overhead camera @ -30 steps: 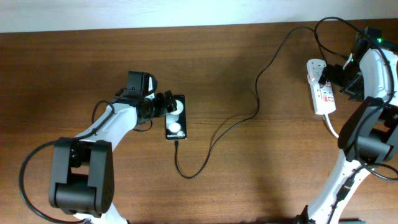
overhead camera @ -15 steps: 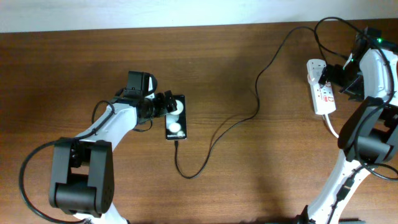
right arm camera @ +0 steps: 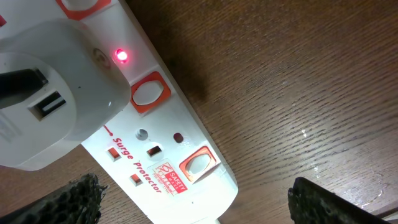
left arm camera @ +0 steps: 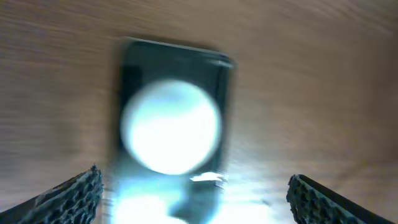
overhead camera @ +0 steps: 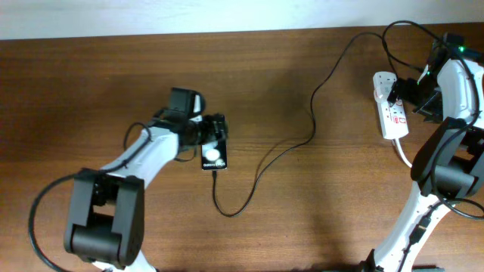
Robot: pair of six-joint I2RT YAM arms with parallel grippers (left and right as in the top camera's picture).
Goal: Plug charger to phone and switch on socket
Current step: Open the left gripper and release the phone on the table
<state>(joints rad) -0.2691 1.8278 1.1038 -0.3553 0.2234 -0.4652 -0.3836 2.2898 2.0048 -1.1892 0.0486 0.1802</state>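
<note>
The black phone [overhead camera: 214,153] lies flat at mid-table, one round white reflection showing on its screen. My left gripper [overhead camera: 217,127] hovers over its far end, jaws wide open. In the blurred left wrist view the phone [left arm camera: 174,124] lies between and beyond the fingertips [left arm camera: 74,196], with nothing gripped. The charger [overhead camera: 261,168], a thin black cable, meets the phone's near end, loops and runs to the socket [overhead camera: 392,106]. My right gripper [overhead camera: 402,94] hangs open over the socket [right arm camera: 161,149]. A white adapter [right arm camera: 50,106] is plugged in there and a small red light [right arm camera: 121,56] glows.
The socket's thick white cord [overhead camera: 404,155] trails toward the right arm's base. Three red-framed rocker switches [right arm camera: 149,92] sit on the strip, one nearer its end [right arm camera: 199,165]. Bare brown wood [overhead camera: 91,75] surrounds everything, with a white wall edge along the back.
My left gripper has shifted right, from beside the phone to over its far end, hiding one reflection. The right arm, cable and socket have not moved.
</note>
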